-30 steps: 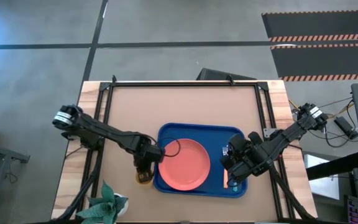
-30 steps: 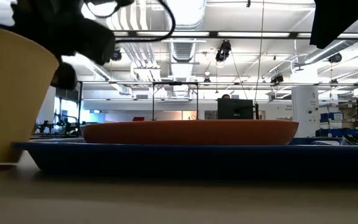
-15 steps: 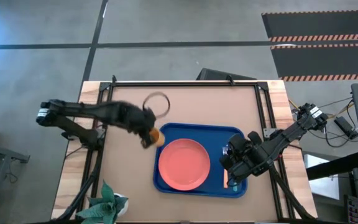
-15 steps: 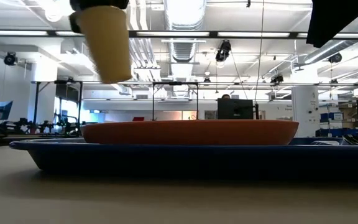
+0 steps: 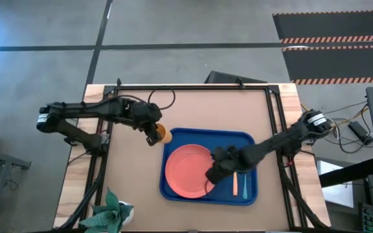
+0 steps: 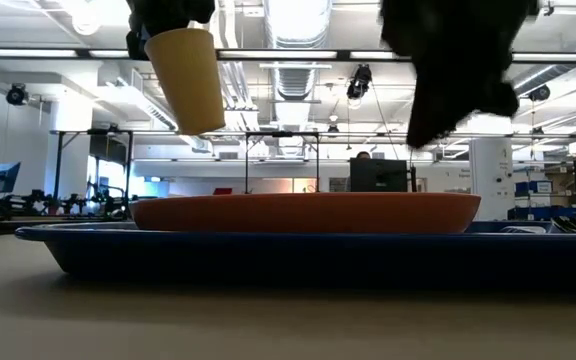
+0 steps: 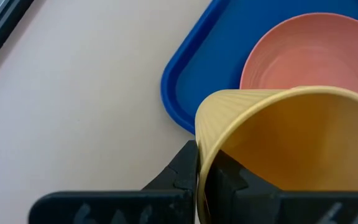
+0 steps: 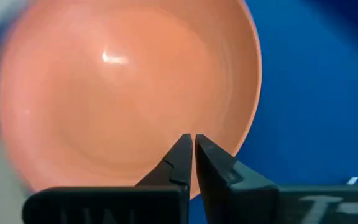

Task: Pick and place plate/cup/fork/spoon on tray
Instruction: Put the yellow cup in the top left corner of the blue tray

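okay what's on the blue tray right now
On the tray lie the plate and the fork. The right gripper hovers shut over the plate's edge. The spoon isn't clearly visible.

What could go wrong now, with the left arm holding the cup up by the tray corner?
The left gripper pinches only the cup wall by its rim, so the tilted cup could slip and fall outside the tray. The plate fills the tray's left side, so the cup could land on its rim and tip. The shut right gripper hovers over the plate and could crowd the placement.
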Robot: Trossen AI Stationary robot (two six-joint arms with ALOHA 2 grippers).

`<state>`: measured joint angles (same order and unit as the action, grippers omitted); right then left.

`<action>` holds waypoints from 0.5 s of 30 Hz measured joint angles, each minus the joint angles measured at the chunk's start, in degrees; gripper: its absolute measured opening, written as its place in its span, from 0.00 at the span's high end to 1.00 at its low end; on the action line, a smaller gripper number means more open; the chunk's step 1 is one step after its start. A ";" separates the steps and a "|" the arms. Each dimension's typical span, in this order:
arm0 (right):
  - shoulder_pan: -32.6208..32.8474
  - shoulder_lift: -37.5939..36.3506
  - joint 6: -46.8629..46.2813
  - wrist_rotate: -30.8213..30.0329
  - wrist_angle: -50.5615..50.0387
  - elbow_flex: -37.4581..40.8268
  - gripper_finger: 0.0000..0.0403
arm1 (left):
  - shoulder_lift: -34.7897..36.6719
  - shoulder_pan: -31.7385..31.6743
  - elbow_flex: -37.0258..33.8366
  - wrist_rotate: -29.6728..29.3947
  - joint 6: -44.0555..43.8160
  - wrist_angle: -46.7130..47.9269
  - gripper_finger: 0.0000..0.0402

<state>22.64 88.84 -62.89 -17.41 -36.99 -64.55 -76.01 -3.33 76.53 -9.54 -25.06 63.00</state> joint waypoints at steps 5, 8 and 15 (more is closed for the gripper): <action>-2.20 5.32 0.55 7.35 7.61 3.54 0.98 | 0.00 0.02 0.00 -0.02 0.04 0.00 1.00; -2.30 7.45 0.98 9.80 10.29 3.37 0.98 | 0.00 0.02 -0.02 -0.02 0.33 0.00 1.00; -0.99 8.69 0.66 13.35 10.32 2.02 0.98 | -0.02 0.02 -0.11 0.22 0.35 0.02 1.00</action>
<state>21.65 97.53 -62.23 -4.06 -26.67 -62.53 -76.03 -3.31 76.43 -9.32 -24.71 63.02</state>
